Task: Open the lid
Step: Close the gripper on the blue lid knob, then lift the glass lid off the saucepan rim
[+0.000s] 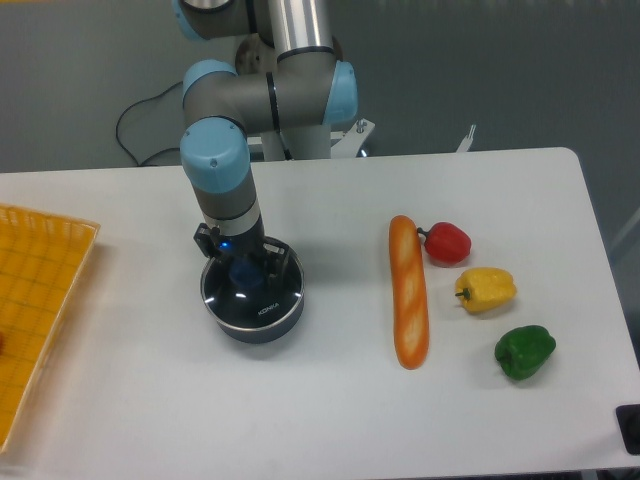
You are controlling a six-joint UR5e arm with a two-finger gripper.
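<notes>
Gripper (243, 268) is down on the lid (252, 297), fingers straddling the blue knob (243, 270). Can't tell if the jaws have clamped it. Lid sits on the saucepan (262, 326), left-centre of the table (330, 420), about midway between the rear and front edges. Step: grasp. Next: confirm clamp, then lift straight up.

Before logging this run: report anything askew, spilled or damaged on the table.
Nothing stands out. The lid sits level on the saucepan, with the claw at its blue knob. The baguette and the three peppers lie intact, with no spills showing.
</notes>
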